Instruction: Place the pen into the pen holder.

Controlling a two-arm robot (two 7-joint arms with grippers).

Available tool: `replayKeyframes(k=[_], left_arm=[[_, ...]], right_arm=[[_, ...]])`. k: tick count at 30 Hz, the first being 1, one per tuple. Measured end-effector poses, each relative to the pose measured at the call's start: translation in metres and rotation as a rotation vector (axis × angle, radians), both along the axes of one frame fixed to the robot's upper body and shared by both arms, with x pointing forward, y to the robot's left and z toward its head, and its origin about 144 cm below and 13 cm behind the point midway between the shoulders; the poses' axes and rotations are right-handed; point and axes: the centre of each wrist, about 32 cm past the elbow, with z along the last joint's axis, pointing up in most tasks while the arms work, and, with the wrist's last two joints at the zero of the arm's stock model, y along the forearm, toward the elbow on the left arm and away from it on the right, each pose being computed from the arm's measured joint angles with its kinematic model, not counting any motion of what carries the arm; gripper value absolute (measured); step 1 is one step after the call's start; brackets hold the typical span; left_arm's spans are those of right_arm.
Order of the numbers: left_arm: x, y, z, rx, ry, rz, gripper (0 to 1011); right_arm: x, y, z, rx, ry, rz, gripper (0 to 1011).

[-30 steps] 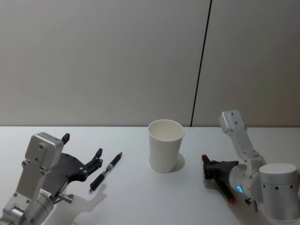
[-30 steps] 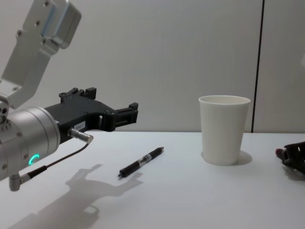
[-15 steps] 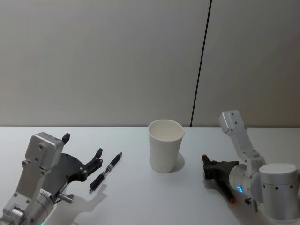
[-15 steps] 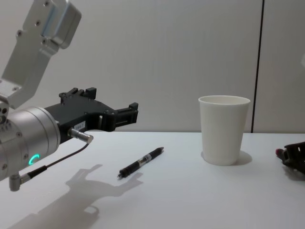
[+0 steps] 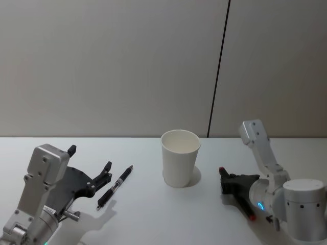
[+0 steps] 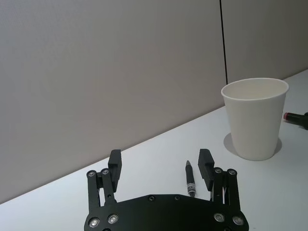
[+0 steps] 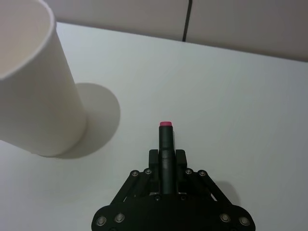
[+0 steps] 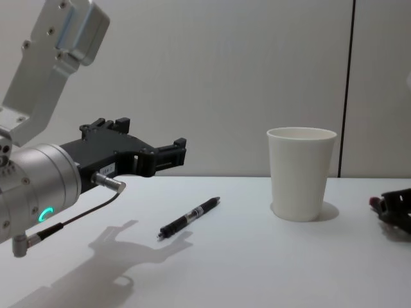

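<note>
Hardly anything has moved since a moment ago. The black pen point(image 5: 115, 187) lies flat on the white table point(image 5: 163, 224), to the left of the pen holder point(image 5: 180, 161) and apart from it. The pen holder is a white paper cup, and it stands upright. The left gripper point(image 6: 160, 156) hangs a little above the table, just beside the pen. Its fingers are spread wide with nothing in them. The right gripper point(image 7: 165, 126) sits low on the other side of the cup, near it, with its fingers closed on a black marker with a red end.
</note>
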Motion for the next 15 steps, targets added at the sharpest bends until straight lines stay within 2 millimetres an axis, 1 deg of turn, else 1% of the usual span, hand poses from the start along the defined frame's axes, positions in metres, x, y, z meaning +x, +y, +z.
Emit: replayKeyframes(k=[15], left_arm=[[0.0000, 0.0000, 0.0000, 0.000, 0.000, 0.000, 1002]], right_arm=[[-0.0053, 0.0021, 0.0066, 0.101, -0.181, 0.015, 196]])
